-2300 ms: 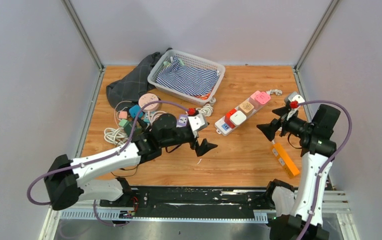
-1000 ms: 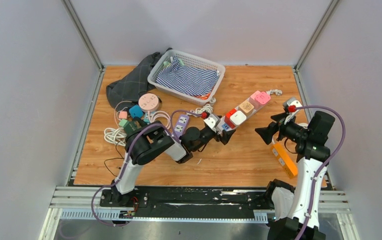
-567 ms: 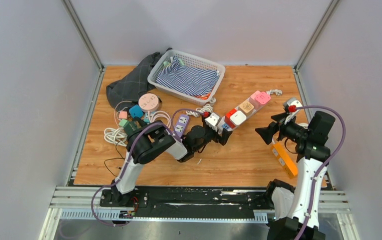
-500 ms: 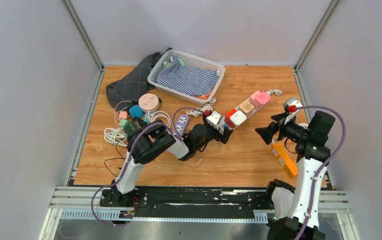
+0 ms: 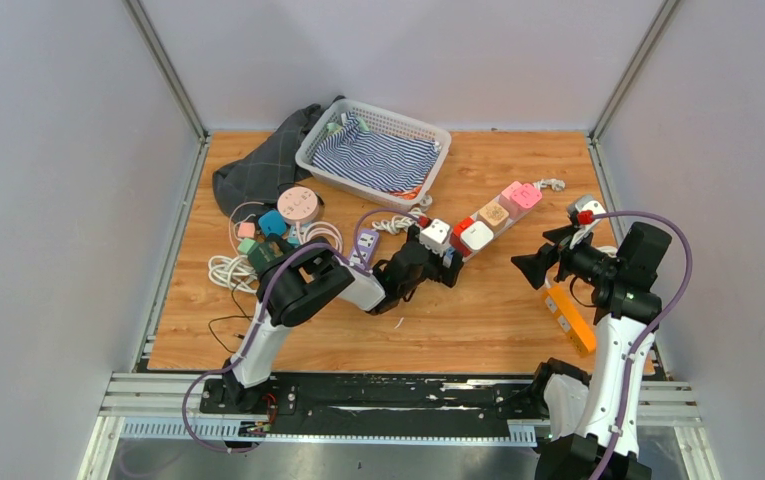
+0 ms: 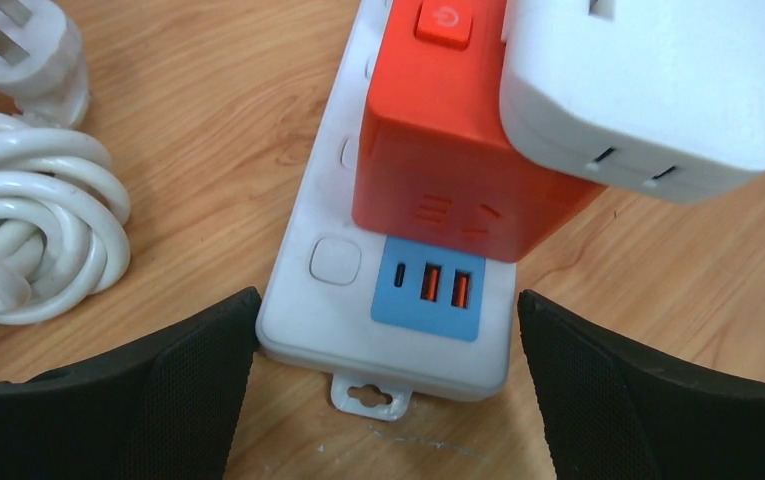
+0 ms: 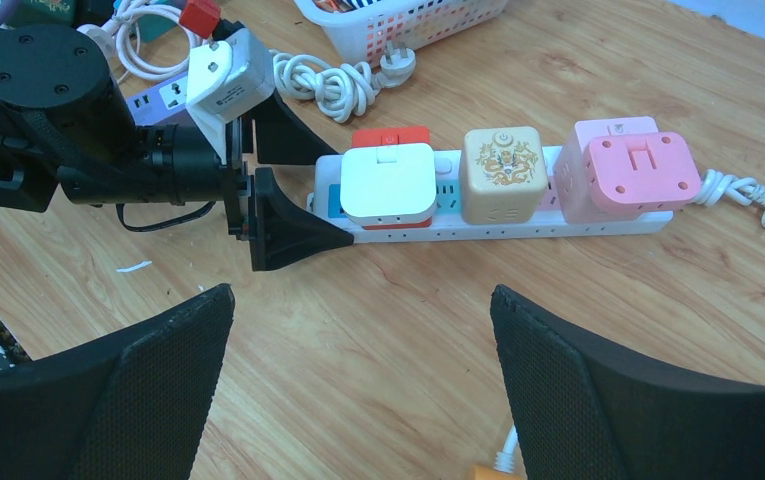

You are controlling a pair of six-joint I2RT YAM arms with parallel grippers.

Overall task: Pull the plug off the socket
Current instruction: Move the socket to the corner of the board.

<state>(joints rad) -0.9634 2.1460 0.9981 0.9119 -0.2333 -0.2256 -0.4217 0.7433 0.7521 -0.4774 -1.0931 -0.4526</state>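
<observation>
The left gripper (image 6: 386,297) hangs with jaws released, its fingers close on either side of the near-left end of the long white plastic power strip (image 6: 323,300) lying on the wooden table (image 6: 208,120). The task's plug, probably the red cube-shaped adapter (image 6: 438,190) with a white cube adapter (image 6: 648,90) seemingly stacked on it, sits seated in the strip just beyond the fingers. The right gripper (image 7: 360,292), also wide open and empty, hovers well apart to the right. This looks like the approach step; next, one gripper should pin the strip while the other clasps the cube and pulls straight up
</observation>
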